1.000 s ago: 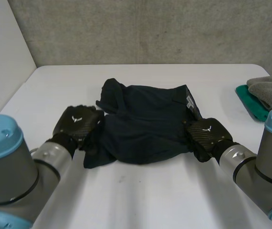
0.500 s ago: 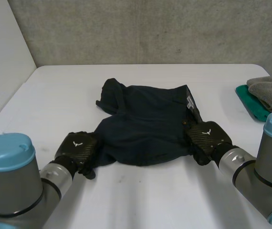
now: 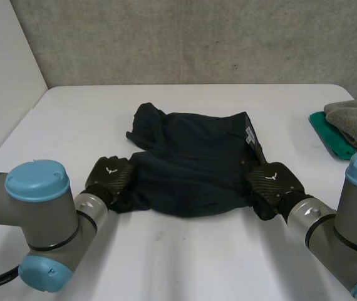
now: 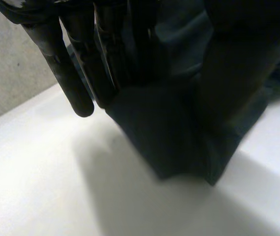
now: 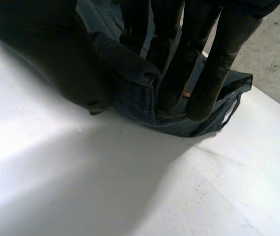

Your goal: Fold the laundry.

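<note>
Both my hands now grip the crumpled dark navy cloth garment (image 3: 191, 163), which lies mid-way across the white table (image 3: 185, 257). Within the last second my left hand (image 3: 109, 175) has moved a little forward and to the right, at the garment's near left corner, where straight fingers (image 4: 76, 83) pinch the cloth against the thumb. My right hand (image 3: 271, 182) has stayed at the near right corner (hem nipped between thumb and fingers). With both near corners held, I judge the fold can begin.

One dark navy garment (image 3: 191, 166) lay on the single white tabletop (image 3: 185, 263). There were also one grey towel (image 3: 355, 119) and one green cloth (image 3: 329, 139).
</note>
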